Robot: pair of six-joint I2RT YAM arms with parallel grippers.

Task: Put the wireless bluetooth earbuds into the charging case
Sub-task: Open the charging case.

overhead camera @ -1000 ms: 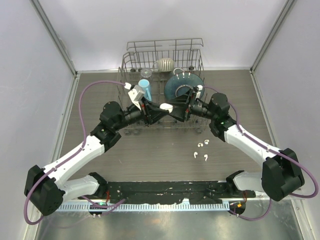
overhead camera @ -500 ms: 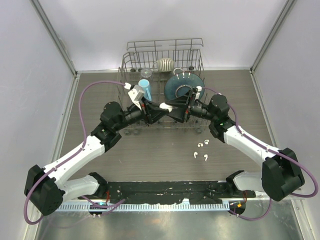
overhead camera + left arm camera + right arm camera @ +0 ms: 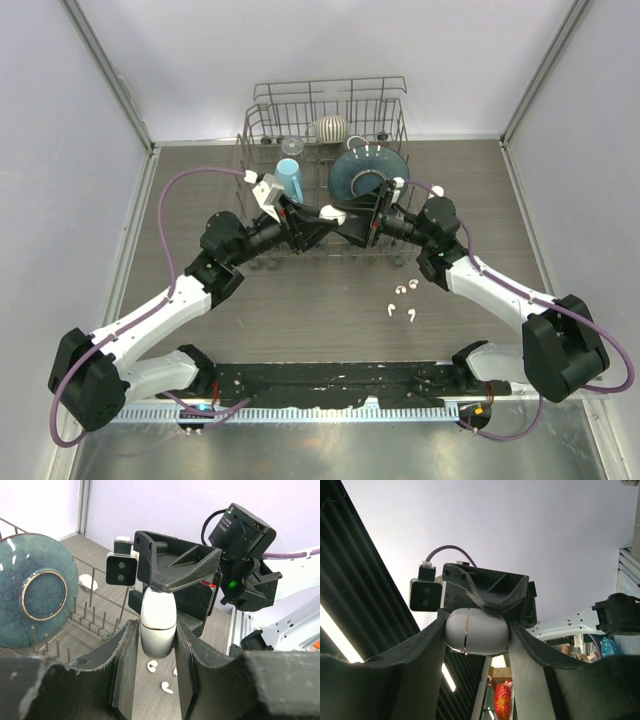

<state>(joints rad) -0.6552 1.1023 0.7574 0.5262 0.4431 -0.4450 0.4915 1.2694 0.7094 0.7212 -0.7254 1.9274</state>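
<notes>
charging case (image 3: 477, 631) between right fingers (image 3: 415, 680), earbuds (image 3: 411, 315) on table (image 3: 300, 310)

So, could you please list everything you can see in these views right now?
charging case: one, white, in the air between both grippers
earbuds: four, white, loose on the table, right of centre
dish rack: one, grey wire, far middle of the table
plate: one, dark blue, upright in the dish rack
cup: one, light blue, left of the plate
glass: one, clear, behind the cup
ribbed ball: one, beige, back of the dish rack
table: one, grey-brown
right gripper: one, black, shut on the charging case
left gripper: one, black, fingers either side of the charging case, grip unclear
</notes>
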